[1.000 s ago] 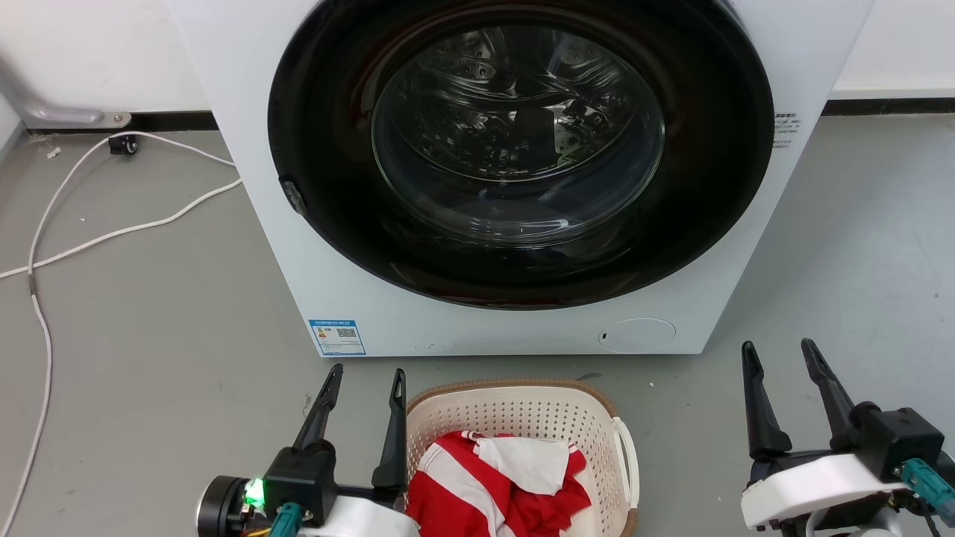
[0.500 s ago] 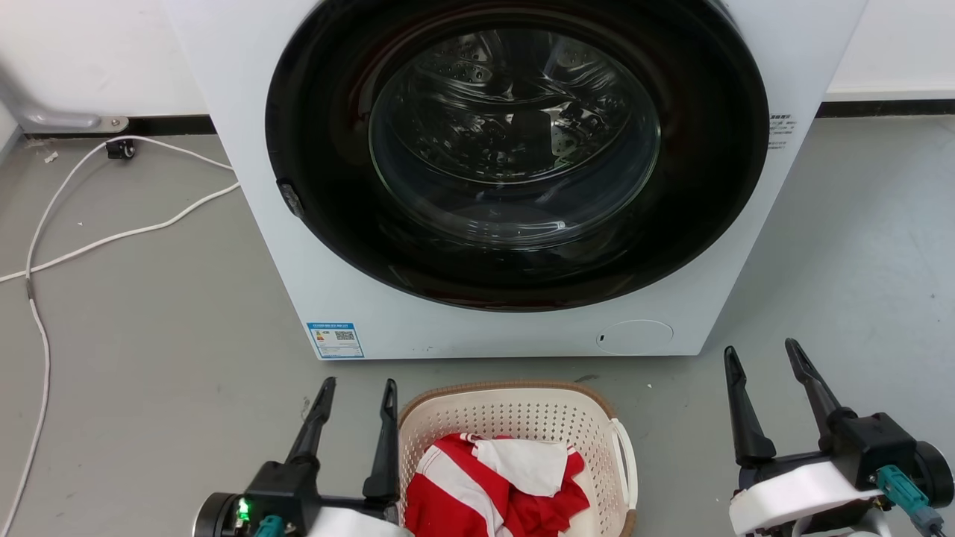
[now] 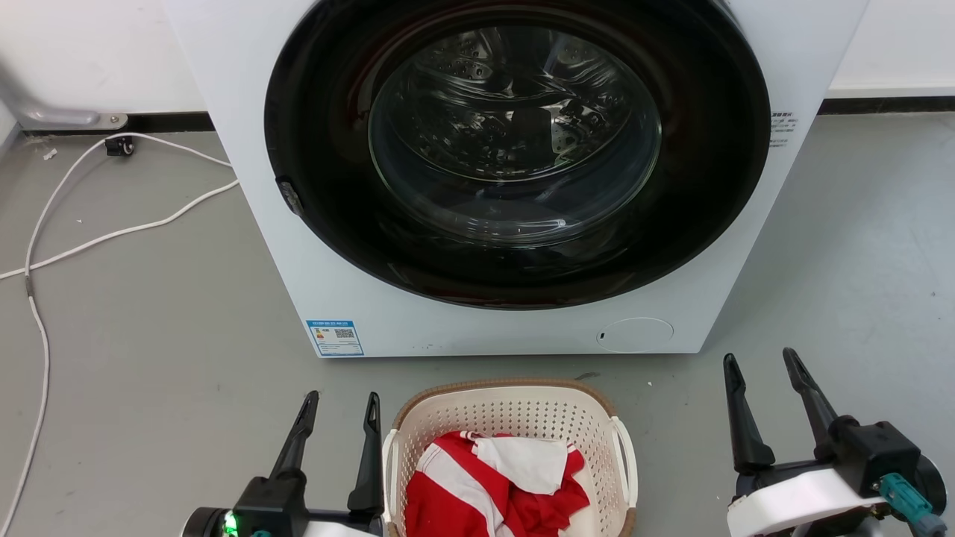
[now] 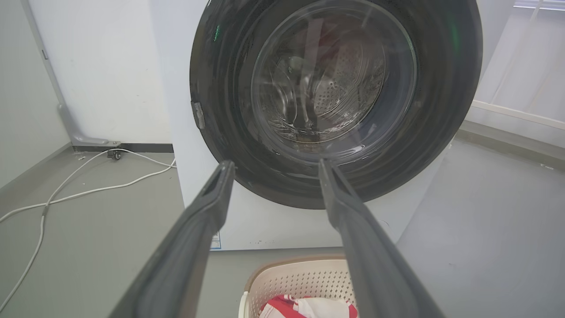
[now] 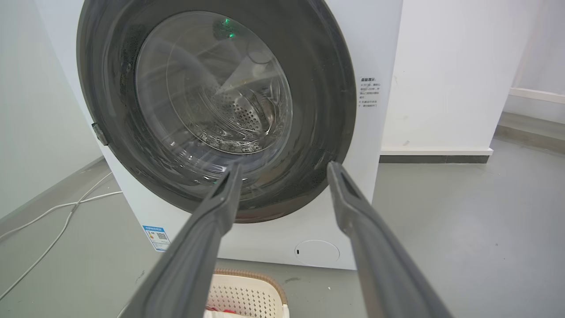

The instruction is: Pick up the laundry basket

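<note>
Head view: the laundry basket (image 3: 515,414), cream, perforated and brown-rimmed, is sitting on the floor (image 3: 149,335) at 6 o'clock of the washer (image 3: 246,194), carrying red-and-white cloth (image 3: 477,485). The left tool (image 3: 341,397), fingers spread, is hovering just beside the left handle (image 3: 388,466). The right tool (image 3: 759,356), also spread, is waiting well apart at 3 o'clock and probably should be closing in on the right handle (image 3: 631,455), so both are lifting evenly.

Left wrist view: the left tool (image 4: 276,163) is gaping, with the basket (image 4: 300,278) at 6 o'clock.

Right wrist view: the right tool (image 5: 283,165) is gaping, with the basket (image 5: 247,296) at 7 o'clock.

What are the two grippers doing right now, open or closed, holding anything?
Left gripper: open, holding nothing, beside the laundry basket.
Right gripper: open, holding nothing.
</note>
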